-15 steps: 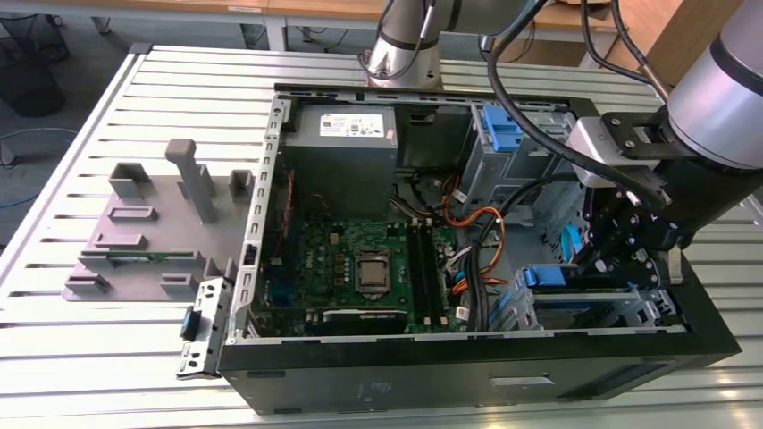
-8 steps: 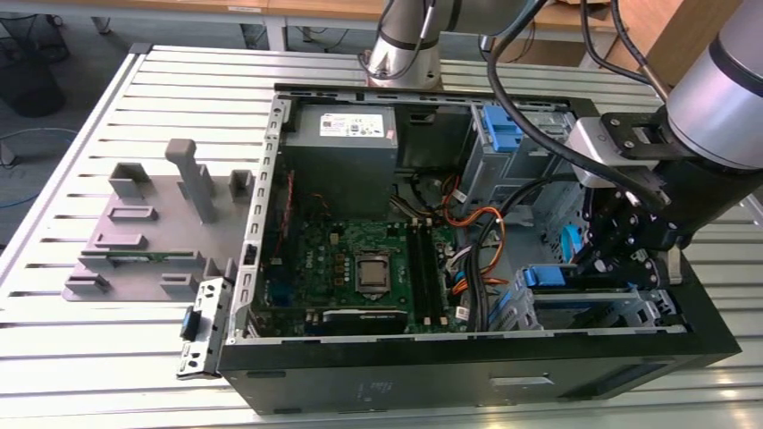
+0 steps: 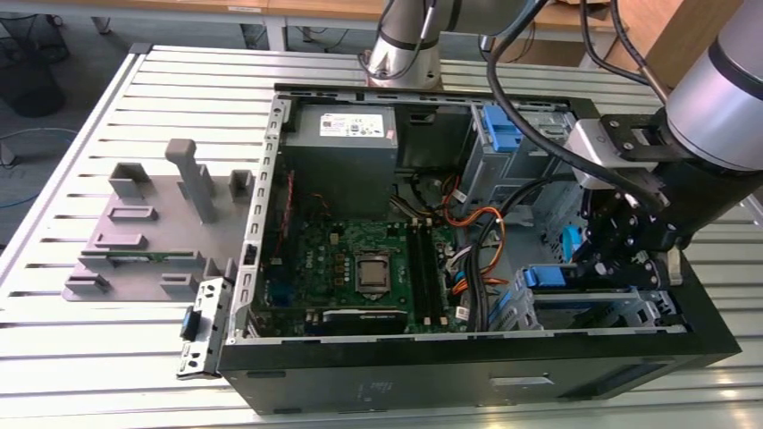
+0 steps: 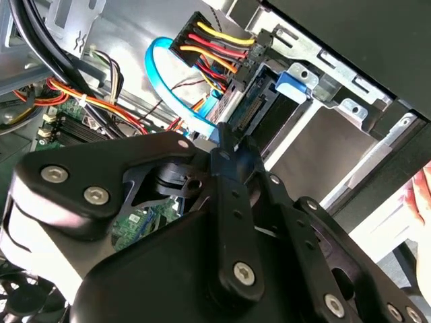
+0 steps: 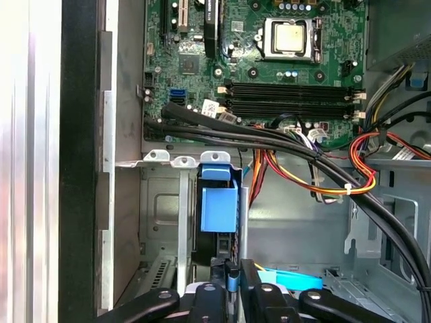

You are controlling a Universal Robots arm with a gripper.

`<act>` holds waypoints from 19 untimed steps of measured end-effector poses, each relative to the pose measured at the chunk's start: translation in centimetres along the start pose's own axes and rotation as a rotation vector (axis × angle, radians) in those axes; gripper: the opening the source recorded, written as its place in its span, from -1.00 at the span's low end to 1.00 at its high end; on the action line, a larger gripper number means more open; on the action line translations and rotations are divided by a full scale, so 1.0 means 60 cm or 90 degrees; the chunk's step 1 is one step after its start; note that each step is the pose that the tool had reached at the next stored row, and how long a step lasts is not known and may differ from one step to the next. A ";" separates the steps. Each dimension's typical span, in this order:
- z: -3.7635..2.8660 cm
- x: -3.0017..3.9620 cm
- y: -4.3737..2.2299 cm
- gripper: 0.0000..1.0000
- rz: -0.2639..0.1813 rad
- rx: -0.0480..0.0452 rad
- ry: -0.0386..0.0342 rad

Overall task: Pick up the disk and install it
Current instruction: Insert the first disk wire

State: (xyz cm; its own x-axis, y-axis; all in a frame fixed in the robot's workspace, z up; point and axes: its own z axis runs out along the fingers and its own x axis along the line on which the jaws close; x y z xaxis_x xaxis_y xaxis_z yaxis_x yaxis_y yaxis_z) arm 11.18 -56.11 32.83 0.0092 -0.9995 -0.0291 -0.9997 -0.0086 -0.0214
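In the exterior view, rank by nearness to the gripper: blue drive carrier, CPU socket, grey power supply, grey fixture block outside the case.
1. Blue drive carrier, right beside the gripper.
2. CPU socket, mid-motherboard.
3. Grey power supply, far corner of the case.
4. Grey fixture block, outside, exterior view's left.

Case [image 3: 477,375]: lay open on the table [image 3: 71,357], toward 3 o'clock in the exterior view.
Fixture block [image 3: 149,237]: on the table at 9 o'clock of the case, apart from it.
Power supply [image 3: 346,125]: inside the case at 10–11 o'clock.
Motherboard [image 3: 357,268]: on the case floor, at 6 o'clock of the power supply.
Drive cage [image 3: 596,308]: at 3 o'clock of the motherboard.
Disk [image 5: 219,208]: in the drive cage.
Gripper [image 3: 614,255]: over the drive cage, just above the disk.
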 end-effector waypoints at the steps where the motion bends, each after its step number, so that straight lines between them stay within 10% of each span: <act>1: -0.002 0.000 0.000 -0.53 0.000 0.0000 0.0001; 10: -0.044 -0.001 -0.001 -0.53 0.000 0.0000 0.0000; 19: -0.044 -0.001 -0.003 -0.53 0.000 -0.0105 -0.0012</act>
State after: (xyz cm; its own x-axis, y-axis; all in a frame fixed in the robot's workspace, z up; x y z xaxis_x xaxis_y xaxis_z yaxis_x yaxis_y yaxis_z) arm 11.29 -56.11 35.44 0.0086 -0.9995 -0.0310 -1.0000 -0.0085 -0.0048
